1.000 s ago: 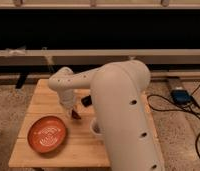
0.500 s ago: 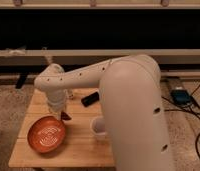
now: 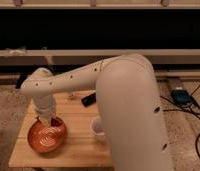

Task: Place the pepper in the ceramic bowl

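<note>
Claw position logged: the two-finger gripper [image 3: 45,120] is held directly above the far rim of the wide, shallow, orange-red ceramic bowl with pale swirl lines [image 3: 46,137], at the end of the white arm [image 3: 68,82].

Change noted: a second ago the claw is seen further right, over mid-table beside the black rectangular object [image 3: 88,99]. Half a second ago it is at the bowl's right edge. Now it is carried left and lower, onto the bowl itself. The transport leg is judged nearly done.

Whether the claw is clenched or released cannot be told.

The small, slender, dark red pepper cannot be made out separately. None is seen on the bare wooden table [image 3: 73,150] or on the bowl's open floor below and in front of the claw. It is judged to be at the claw, or hidden just beneath it.

The small white cup [image 3: 98,126] is set to the right of the claw, clear of the bowl.

Remaining, by judgement: see that the release falls over the bowl's interior rather than at the rim, so the pepper is not dropped outside.
</note>
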`<state>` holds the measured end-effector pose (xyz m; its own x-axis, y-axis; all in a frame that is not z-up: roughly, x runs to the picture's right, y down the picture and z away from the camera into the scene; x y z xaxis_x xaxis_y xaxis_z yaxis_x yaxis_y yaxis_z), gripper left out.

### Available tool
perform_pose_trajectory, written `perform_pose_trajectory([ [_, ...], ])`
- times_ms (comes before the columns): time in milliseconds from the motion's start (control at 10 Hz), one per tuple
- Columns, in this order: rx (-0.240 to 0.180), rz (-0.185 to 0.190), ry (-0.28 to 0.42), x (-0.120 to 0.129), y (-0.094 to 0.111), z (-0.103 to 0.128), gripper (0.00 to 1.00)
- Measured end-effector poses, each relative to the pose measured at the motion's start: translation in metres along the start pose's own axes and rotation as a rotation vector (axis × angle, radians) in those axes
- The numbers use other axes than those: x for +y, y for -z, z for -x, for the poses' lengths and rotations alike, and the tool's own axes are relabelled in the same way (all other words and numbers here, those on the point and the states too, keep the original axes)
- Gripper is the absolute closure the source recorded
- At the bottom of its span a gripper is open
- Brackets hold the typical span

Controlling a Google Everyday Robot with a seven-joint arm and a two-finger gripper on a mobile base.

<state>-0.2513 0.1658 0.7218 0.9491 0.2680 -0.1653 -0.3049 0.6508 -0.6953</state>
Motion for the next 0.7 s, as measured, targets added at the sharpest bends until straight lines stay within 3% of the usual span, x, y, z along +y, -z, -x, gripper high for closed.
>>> perform_pose_trajectory([
  [100,0.002,0.008,0.018,0.0033,-0.0013,0.0019,0.34],
  [700,-0.018,0.011,0.029,-0.0016,0.007,0.0037,0.34],
])
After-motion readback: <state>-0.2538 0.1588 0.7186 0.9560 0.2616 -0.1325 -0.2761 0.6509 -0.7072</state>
